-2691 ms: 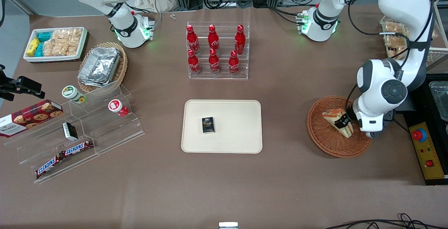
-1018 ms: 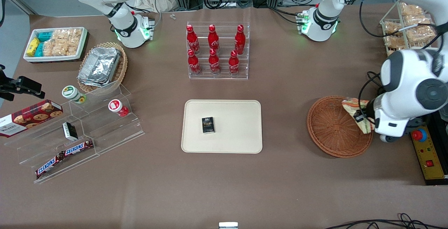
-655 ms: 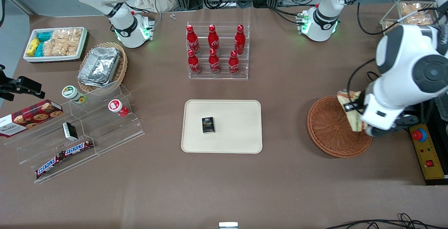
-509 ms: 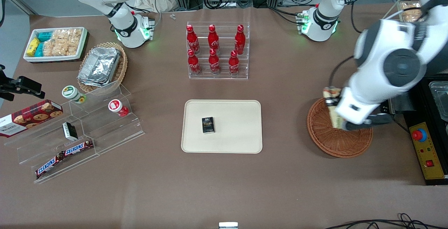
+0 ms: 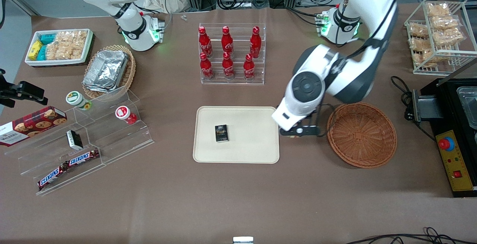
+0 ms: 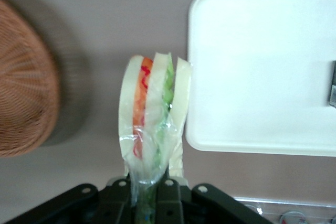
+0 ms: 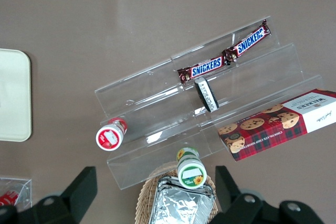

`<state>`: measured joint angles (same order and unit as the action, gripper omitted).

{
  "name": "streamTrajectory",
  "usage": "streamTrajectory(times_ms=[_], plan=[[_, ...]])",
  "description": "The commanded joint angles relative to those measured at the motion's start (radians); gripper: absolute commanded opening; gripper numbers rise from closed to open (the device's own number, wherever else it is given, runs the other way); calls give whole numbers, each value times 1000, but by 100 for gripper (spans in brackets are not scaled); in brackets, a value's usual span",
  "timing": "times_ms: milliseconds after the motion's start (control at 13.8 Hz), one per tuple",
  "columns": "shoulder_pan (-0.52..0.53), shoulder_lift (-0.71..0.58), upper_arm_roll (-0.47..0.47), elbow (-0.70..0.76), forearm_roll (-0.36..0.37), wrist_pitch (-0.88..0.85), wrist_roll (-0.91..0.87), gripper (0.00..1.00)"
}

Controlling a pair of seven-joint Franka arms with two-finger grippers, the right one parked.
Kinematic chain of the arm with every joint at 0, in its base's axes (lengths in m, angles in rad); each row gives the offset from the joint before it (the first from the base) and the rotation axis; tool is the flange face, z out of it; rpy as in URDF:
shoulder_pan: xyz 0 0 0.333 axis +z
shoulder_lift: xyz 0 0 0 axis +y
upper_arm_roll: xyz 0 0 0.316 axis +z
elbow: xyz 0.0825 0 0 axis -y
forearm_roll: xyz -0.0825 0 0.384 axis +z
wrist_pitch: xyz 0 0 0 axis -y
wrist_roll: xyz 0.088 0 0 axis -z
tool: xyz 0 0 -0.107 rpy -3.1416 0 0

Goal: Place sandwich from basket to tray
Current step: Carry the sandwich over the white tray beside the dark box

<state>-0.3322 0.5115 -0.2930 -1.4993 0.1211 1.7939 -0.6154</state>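
Front view: the left arm has swung away from the basket (image 5: 361,135), which now sits with nothing in it, and its wrist hangs over the strip of table between the basket and the tray (image 5: 242,151). A half second ago the arm was over the basket's rim with the sandwich in its grasp. The gripper (image 5: 298,130) shows here only as a dark bracket under the white wrist, at about three o'clock from the tray and just beside its rim; the sandwich is hidden beneath the arm. A small dark box (image 5: 221,133) lies on the tray, toward nine o'clock of its middle, leaving most of the surface bare.

Left wrist view: the sandwich (image 6: 153,114) is pinched at its narrow end, the gripper (image 6: 149,195) pressed together on the clear wrap, with the bread and orange, red and green filling pointing away from the camera. Its broad end overlaps the tray's rim (image 6: 191,77) while the basket (image 6: 23,82) lies well apart.

Right wrist view: only a corner of the tray (image 7: 16,98) appears, with two Snickers bars (image 7: 223,59) on a clear stepped stand (image 7: 210,114).

The lift and most of the carry look done; what seems left is a short travel over the bare part of the tray, a descent and a release.
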Motion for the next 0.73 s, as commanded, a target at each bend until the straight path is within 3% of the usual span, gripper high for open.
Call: streamTrajectory(times_ms=[0, 655], plan=[[-30, 80, 8, 31, -1, 76, -18, 0], [-45, 219, 6, 33, -1, 263, -21, 0]])
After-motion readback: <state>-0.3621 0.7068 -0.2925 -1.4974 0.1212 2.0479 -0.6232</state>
